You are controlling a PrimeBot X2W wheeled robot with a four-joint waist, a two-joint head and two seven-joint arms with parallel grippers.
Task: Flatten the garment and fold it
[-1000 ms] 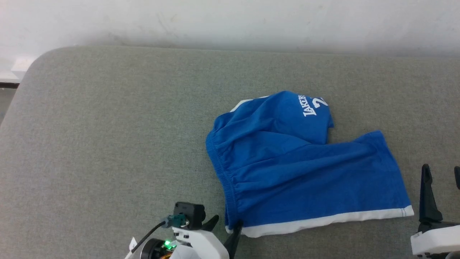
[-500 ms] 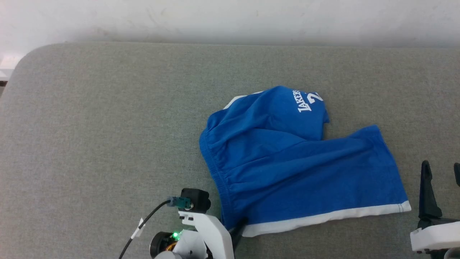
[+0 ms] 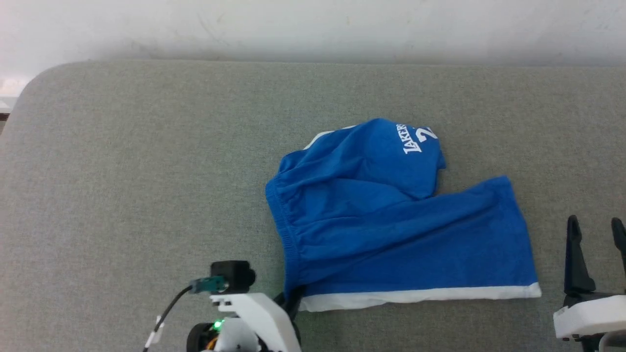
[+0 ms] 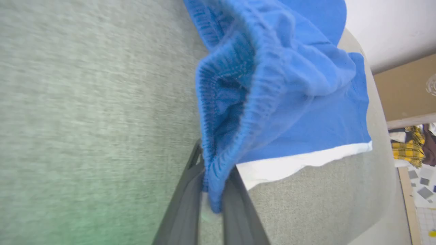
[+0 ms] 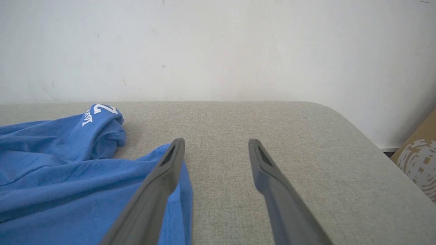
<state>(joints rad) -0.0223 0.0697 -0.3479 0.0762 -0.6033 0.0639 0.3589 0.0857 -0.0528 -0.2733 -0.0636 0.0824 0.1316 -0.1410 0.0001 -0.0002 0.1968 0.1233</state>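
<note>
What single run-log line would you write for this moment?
left gripper: shut on shorts waistband corner | right gripper: open, apart from shorts | shorts: rumpled, unfolded

Bright, even, diffuse light. The white wall is washed out along the far edge. Soft, shallow shadows lie in the folds of the shorts and just beside them on the grey cushion. Left wrist view: motion blur streaks the cushion, the left gripper is out of focus, and a faint green glow tints the cushion beside it. Right wrist view: sharp.
</note>
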